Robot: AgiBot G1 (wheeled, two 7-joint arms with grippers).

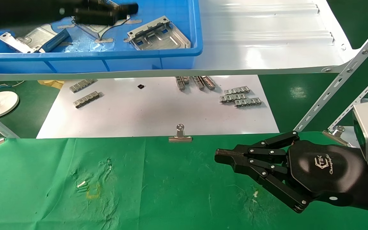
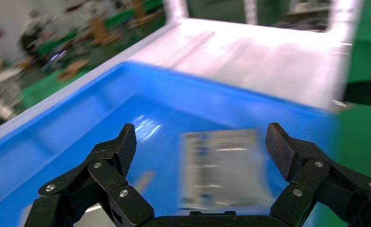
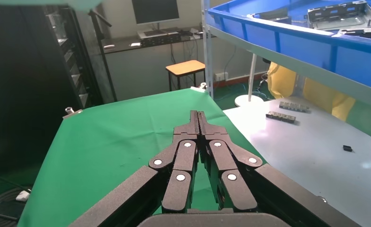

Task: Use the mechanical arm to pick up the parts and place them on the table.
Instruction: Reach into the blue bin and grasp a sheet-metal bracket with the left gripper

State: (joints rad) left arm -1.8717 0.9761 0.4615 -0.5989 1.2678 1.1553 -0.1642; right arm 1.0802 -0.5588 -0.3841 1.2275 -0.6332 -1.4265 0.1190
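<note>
The green-clothed table [image 1: 59, 179] lay below the blue bin [image 1: 107, 59]. The right gripper [image 1: 217, 156] hovered over it, fingers pressed together, empty. The left gripper [image 2: 200, 142] hung over the bin, fingers spread wide above a silver part [image 2: 221, 168]

I see a blue bin [image 1: 184, 51] on the white shelf [image 1: 267, 35], ribbed strips [image 1: 240, 96] on the white board [image 1: 158, 111], and a binder clip [image 1: 180, 135].

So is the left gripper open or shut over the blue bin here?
Open. In the left wrist view the left gripper has its fingers spread wide above a part lying in the blue bin, nothing held.
</note>
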